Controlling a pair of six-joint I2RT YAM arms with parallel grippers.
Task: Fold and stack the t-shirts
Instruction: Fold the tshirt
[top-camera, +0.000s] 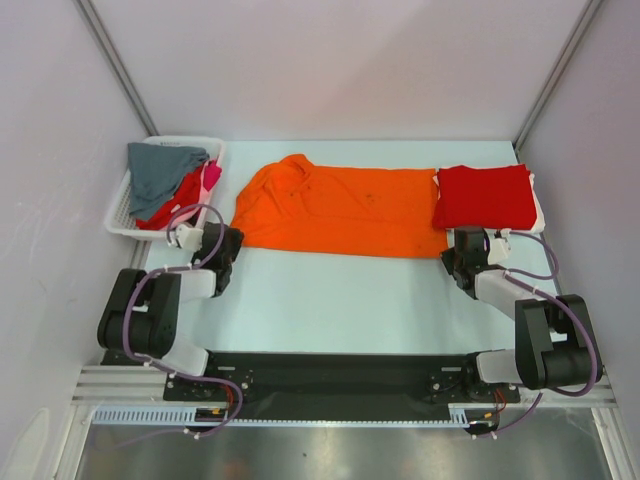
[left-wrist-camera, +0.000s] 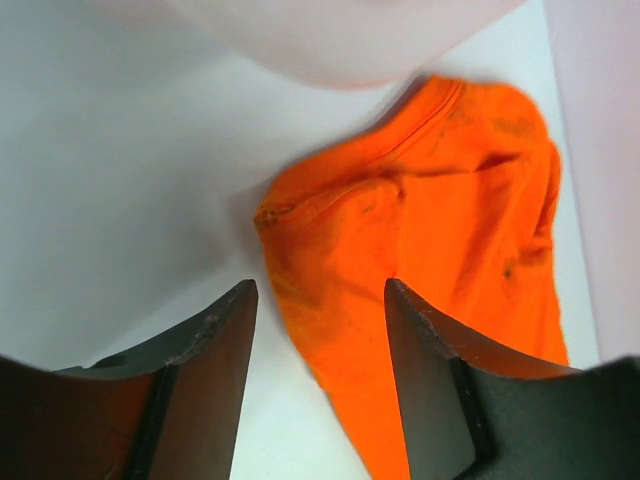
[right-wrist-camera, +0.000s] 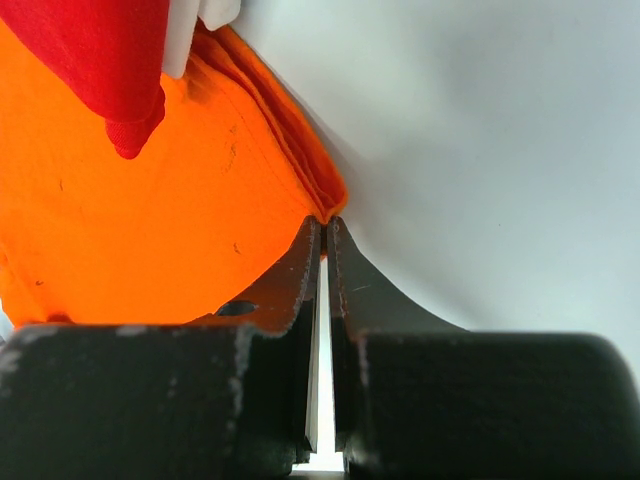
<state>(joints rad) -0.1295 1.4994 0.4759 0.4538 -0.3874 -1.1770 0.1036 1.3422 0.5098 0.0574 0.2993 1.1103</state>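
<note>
Grip, left hand (left-wrist-camera: 320, 300): fingers apart, clamping nothing, low over left end of orange t-shirt (top-camera: 340, 210).
Grip, right hand (right-wrist-camera: 325, 225): fingers together, tips at orange hem corner; pinch on cloth unclear.
Orange t-shirt: long flat band mid-counter (top-camera: 330, 300), likely laid out for the next fold.
Red t-shirt (top-camera: 482, 195): folded, right, overlapping orange end; stack spot.
Basket (top-camera: 118, 215): upper left, grey t-shirt (top-camera: 160, 165) and others waiting.

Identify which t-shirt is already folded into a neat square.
The red t-shirt at the far right. The orange t-shirt lies spread out long, and the grey one is heaped in the basket.
</note>
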